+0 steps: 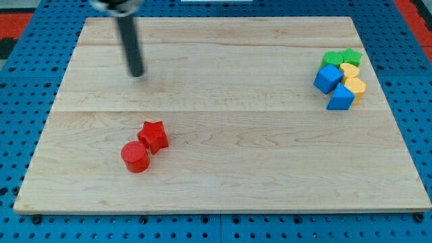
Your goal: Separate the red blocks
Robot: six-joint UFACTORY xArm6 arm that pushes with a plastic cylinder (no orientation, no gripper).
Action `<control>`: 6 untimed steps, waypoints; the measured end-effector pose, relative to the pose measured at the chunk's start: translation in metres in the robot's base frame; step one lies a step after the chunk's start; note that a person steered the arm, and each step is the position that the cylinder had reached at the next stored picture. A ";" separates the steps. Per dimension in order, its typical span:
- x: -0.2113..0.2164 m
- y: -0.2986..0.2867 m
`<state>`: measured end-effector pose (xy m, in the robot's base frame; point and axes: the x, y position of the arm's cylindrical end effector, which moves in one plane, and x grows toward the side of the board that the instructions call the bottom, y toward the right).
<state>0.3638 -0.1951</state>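
A red star block (154,136) and a red cylinder block (136,157) lie touching at the view's lower left on the wooden board (223,169). The cylinder sits below and left of the star. My tip (137,73) is at the view's upper left, well above both red blocks and apart from them.
A tight cluster sits at the view's upper right: a green cylinder (331,59), a green star (350,57), a blue cube (328,78), a blue block (341,98), and two yellow blocks (349,70) (356,86). Blue pegboard surrounds the board.
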 end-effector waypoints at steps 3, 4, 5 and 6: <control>0.171 -0.061; 0.173 0.021; 0.171 0.107; 0.157 0.189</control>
<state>0.5208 -0.0060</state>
